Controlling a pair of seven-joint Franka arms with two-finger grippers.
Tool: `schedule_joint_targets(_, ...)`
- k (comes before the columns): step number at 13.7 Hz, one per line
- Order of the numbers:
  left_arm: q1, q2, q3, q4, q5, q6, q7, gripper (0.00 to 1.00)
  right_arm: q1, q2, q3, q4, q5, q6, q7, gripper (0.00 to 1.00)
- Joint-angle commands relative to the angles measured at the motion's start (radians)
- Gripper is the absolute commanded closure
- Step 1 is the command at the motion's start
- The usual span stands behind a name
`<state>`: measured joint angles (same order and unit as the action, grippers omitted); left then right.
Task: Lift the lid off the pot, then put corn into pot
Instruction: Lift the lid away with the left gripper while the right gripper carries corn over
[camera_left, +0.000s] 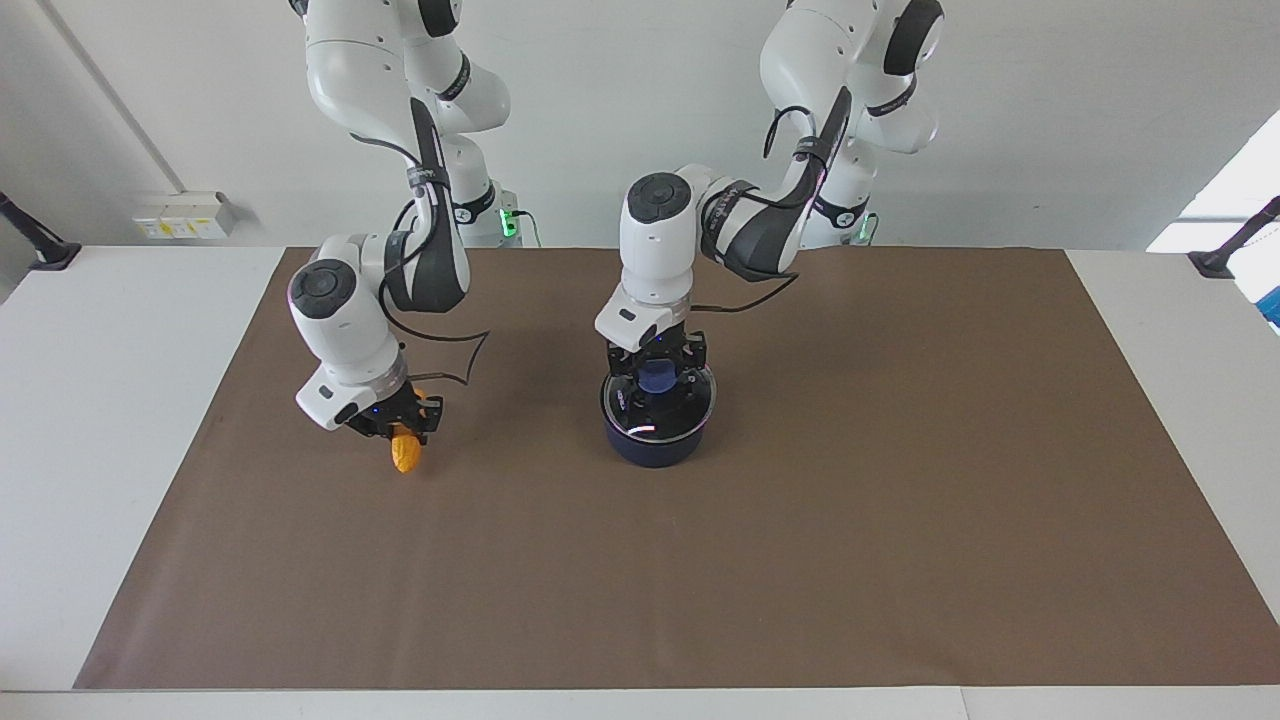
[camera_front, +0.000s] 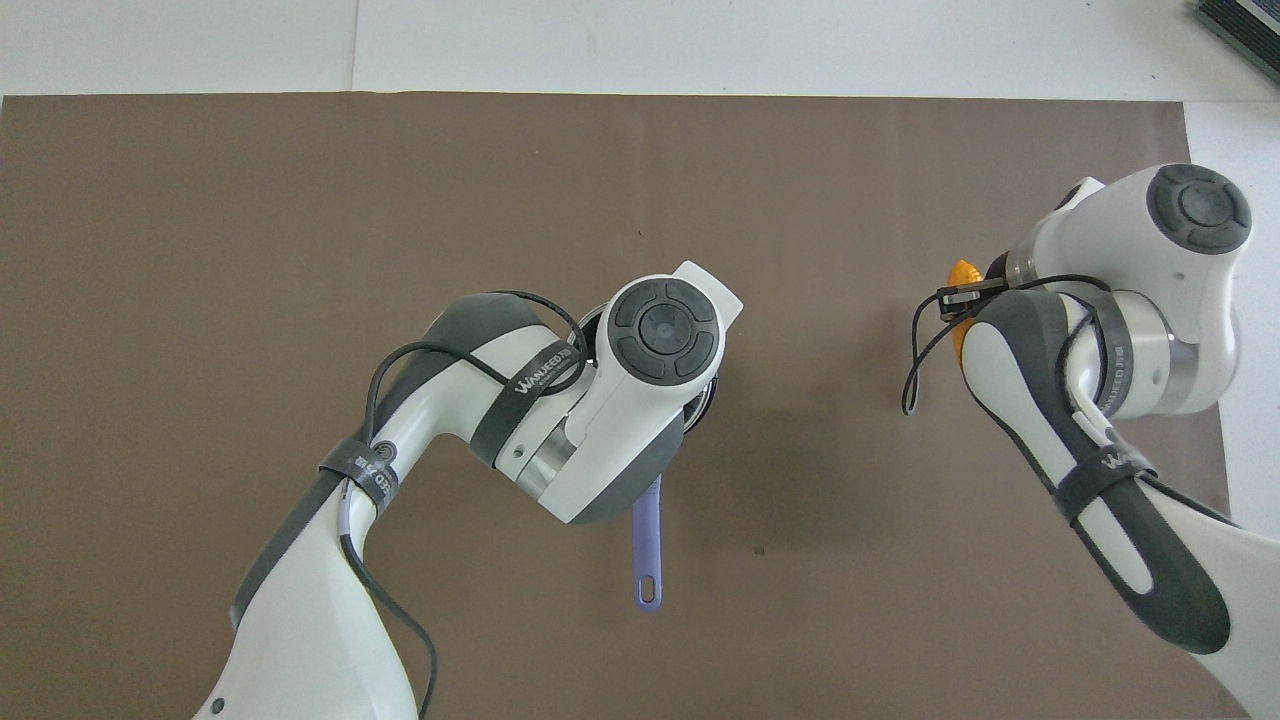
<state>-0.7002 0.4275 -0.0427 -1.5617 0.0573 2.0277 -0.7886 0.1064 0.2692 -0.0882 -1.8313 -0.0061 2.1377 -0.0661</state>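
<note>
Two claws gripping, left claw (camera_left: 657, 377) on lid (camera_left: 692, 415), right claw (camera_left: 398, 428) on corn (camera_left: 404, 455)

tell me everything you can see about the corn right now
The corn is a small yellow-orange toy cob with a bumpy surface, plastic by the look of it. The right tool is shut around its middle, so mainly the tip end shows in the facing view, held roughly level, tip away from the arms, and appearing lifted off the brown mat toward the right arm's end of the table. In the overhead view only a small orange edge peeks out beside the arm. Nothing else touches it.
</note>
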Motion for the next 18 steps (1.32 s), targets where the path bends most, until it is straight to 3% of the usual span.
schedule_joint_targets(1, 0.001, -0.071, 0.007, -0.021, 0.021, -0.032, -0.011, 0.94, -0.008, -0.065, 0.005, 0.03, -0.003, -0.061, -0.031, 1.0)
schedule_joint_targets(6, 0.06, -0.16, 0.01, -0.032, 0.012, -0.101, 0.096, 0.96, 0.007, -0.131, 0.067, 0.035, 0.001, -0.094, 0.027, 1.0)
schedule_joint_targets(10, 0.181, -0.274, 0.01, -0.179, 0.004, -0.098, 0.305, 0.96, 0.179, -0.125, 0.07, 0.024, -0.005, -0.075, 0.345, 1.0)
schedule_joint_targets(12, 0.257, -0.306, 0.01, -0.247, -0.017, -0.081, 0.424, 0.97, 0.235, -0.11, 0.074, 0.023, 0.0, -0.061, 0.419, 1.0)
schedule_joint_targets(17, 0.467, -0.449, 0.01, -0.578, -0.02, 0.202, 0.659, 0.95, 0.366, -0.056, 0.074, 0.021, 0.003, 0.031, 0.57, 1.0)
schedule_joint_targets(18, 0.499, -0.449, 0.01, -0.599, -0.022, 0.224, 0.708, 0.95, 0.392, -0.042, 0.074, 0.026, 0.006, 0.047, 0.606, 1.0)
